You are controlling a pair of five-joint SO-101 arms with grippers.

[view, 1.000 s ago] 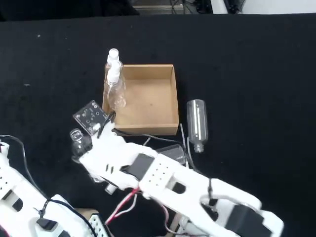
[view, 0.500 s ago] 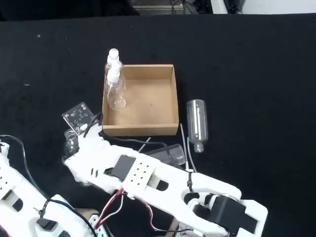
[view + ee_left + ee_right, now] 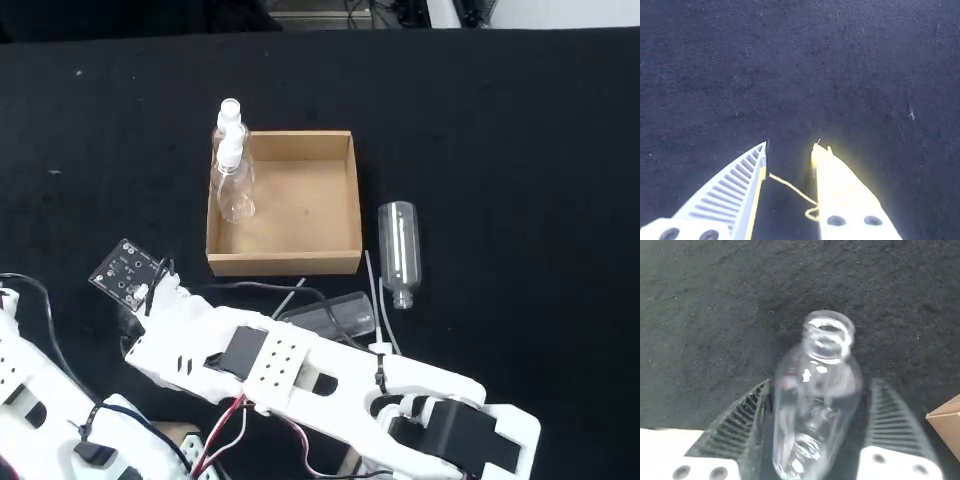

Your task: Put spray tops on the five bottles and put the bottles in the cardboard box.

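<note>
We are recording a black worktop (image 3: 520, 130) carrying the cardboard box (image 3: 285, 263), with 2 capped bottles (image 3: 234, 190) leaning inside. The right hand (image 3: 821, 384) is letting go of an uncapped bottle (image 3: 815, 400) outside the box, near its corner. The left hand (image 3: 789, 155) is hanging released above the worktop.

The high camera is fixed well above the black cloth-covered table (image 3: 500, 150) and looks steeply down on it from far off. The open brown cardboard box (image 3: 283, 263) lies near the middle of its view, and my white arms (image 3: 300, 365) come in from the near edge. My left wrist camera sits behind my left pincer (image 3: 790, 150) and looks out along its parted fingers, very close to the cloth. My right wrist camera looks along my right pincer (image 3: 821, 382), close on the clear plastic bottle (image 3: 826, 365) it is letting go of, neck pointing away. A corner of the box shows there too, shared with the high view, as is the cloth.
</note>
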